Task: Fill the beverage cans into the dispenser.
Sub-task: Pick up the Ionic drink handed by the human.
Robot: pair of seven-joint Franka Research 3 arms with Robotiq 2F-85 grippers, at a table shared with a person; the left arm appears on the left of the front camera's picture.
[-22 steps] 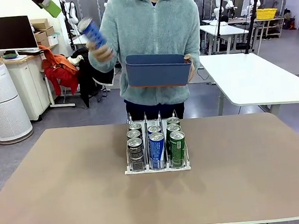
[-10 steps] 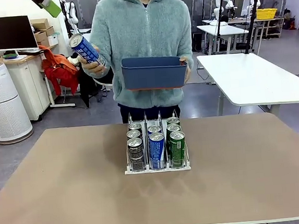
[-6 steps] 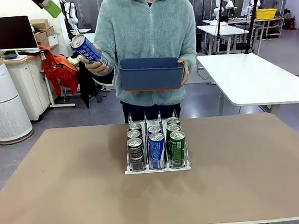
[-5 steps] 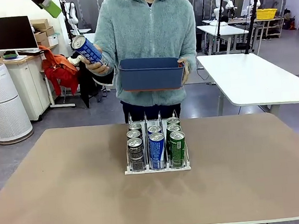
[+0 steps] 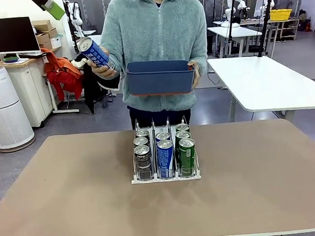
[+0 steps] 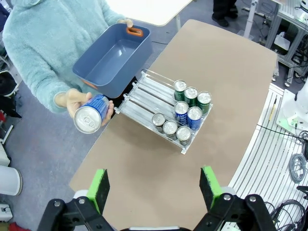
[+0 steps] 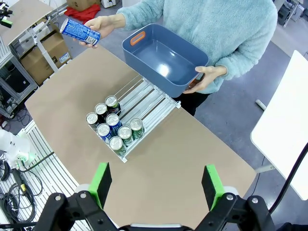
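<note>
Both the left gripper [image 6: 154, 185] and right gripper [image 7: 155, 185] are held wide open and empty, high over the table [image 5: 71, 203]. A blue can [image 5: 96, 51] is held up by the person's hand [image 5: 105, 70], tilted, silver top toward the robot's upper left. Looks like a handover is being set up; a grab across its long axis is needed, then a slot behind the cans [image 5: 165, 150] in the rack [image 5: 165, 177].

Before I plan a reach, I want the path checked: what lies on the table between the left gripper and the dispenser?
Nothing: in the left wrist view, bare tabletop runs from the open left gripper to the dispenser.
</note>
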